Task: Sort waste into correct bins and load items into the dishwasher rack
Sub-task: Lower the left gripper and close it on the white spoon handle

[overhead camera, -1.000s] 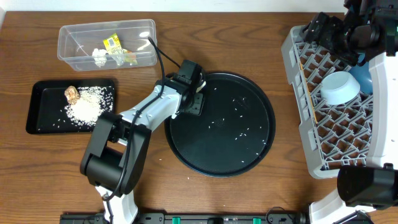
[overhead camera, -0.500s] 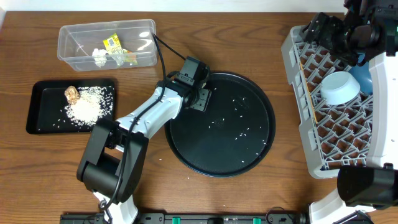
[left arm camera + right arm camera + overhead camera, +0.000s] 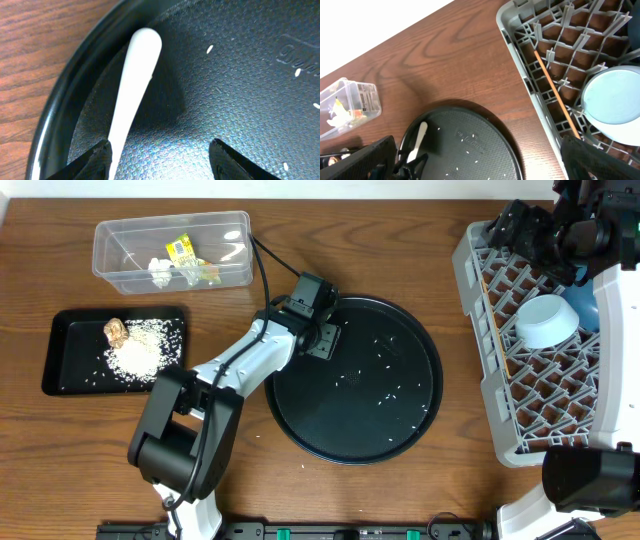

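The left gripper hangs low over the round black tray, at that tray's 10 o'clock rim. Its jaws are apart and clamp nothing. A slim white utensil handle lies flat between them, hard against the inner face of the left-hand finger and pointing to 12 o'clock in the wrist view. Its lower end runs out of sight under the gripper.

The step in hand looks like lifting this utensil for the dishwasher rack. The handle sits off-centre, so the gripper should shift toward 9 o'clock before closing, then pinch across the narrow shaft. The tray's raised lip is just beside the handle and a finger could catch on it. A straight lift is the safer way out.

Scattered rice grains dot the tray floor toward 4 o'clock. The shallow black rectangular tray, holding a rice pile and a brown lump, lies well apart at 9 o'clock. The clear tub, with the wrapper and tissue, sits at 11 o'clock.

At 3 o'clock, bare wood lies between tray and rack. The right gripper, with its jaws wide and empty, hovers over the rack's far corner.
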